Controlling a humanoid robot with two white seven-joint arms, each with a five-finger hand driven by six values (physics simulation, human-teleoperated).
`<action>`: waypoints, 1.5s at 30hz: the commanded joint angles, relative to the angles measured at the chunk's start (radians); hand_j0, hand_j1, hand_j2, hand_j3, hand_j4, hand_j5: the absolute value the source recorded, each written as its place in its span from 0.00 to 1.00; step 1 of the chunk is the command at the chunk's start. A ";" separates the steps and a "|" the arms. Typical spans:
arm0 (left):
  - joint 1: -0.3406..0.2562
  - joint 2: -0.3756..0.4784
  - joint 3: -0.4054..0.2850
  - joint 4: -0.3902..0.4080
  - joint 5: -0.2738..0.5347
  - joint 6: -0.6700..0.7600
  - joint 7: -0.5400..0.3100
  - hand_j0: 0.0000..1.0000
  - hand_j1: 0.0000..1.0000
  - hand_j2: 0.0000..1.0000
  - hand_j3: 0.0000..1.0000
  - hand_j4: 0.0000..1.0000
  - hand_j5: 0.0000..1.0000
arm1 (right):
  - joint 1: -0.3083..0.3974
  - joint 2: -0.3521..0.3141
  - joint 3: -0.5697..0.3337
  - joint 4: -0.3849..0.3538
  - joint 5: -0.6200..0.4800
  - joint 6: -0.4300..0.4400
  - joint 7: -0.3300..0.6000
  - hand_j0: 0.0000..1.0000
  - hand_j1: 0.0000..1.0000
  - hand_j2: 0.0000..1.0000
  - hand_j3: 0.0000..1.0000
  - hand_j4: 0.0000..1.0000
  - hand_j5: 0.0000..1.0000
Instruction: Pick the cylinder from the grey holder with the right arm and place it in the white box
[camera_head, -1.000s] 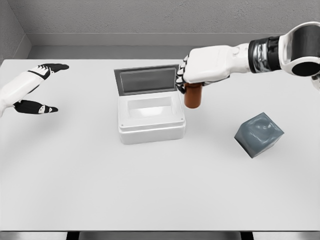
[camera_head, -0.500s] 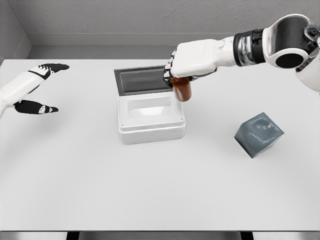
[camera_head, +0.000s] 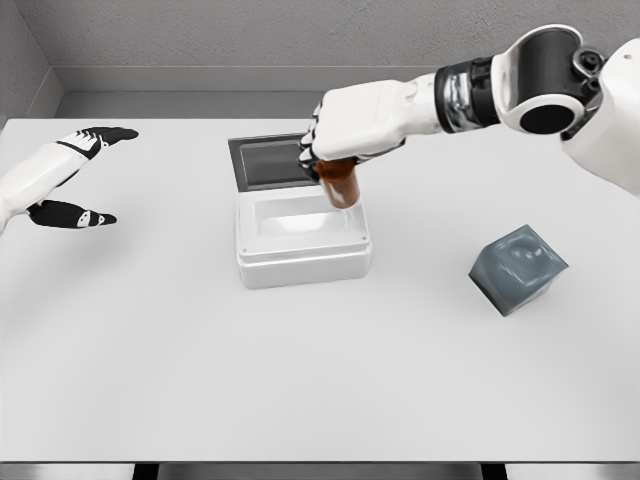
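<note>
- Right hand sits at upper centre of the frame, its arm reaching in from the upper right, fingers wrapped around the top of the brown cylinder.
- Cylinder hangs tilted, lower end leaning toward the right, over the right part of the white box; it looks just above the opening, though whether it touches the rim is hard to tell from this angle.
- Box sits at centre of the white table, with its dark lid standing open behind it.
- Grey holder lies at the right of the frame, tipped on an edge, well apart from the box.
- Left hand rests at the far left, fingers spread and holding nothing.
</note>
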 joint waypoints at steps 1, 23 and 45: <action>0.000 0.000 0.001 0.000 0.007 0.000 0.001 1.00 1.00 1.00 1.00 1.00 1.00 | 0.000 0.006 0.000 0.003 -0.003 0.002 0.000 0.46 0.46 0.46 0.46 0.46 0.46; -0.005 -0.055 -0.016 -0.009 0.010 0.000 0.000 1.00 1.00 1.00 1.00 1.00 1.00 | 0.023 -0.175 -0.126 -0.140 -0.015 0.002 0.000 1.00 1.00 1.00 1.00 1.00 1.00; -0.143 -0.236 -0.067 0.041 0.484 0.125 -0.339 1.00 1.00 1.00 1.00 1.00 1.00 | 1.221 -0.093 -1.261 -0.307 -0.505 0.002 0.000 1.00 1.00 1.00 1.00 1.00 1.00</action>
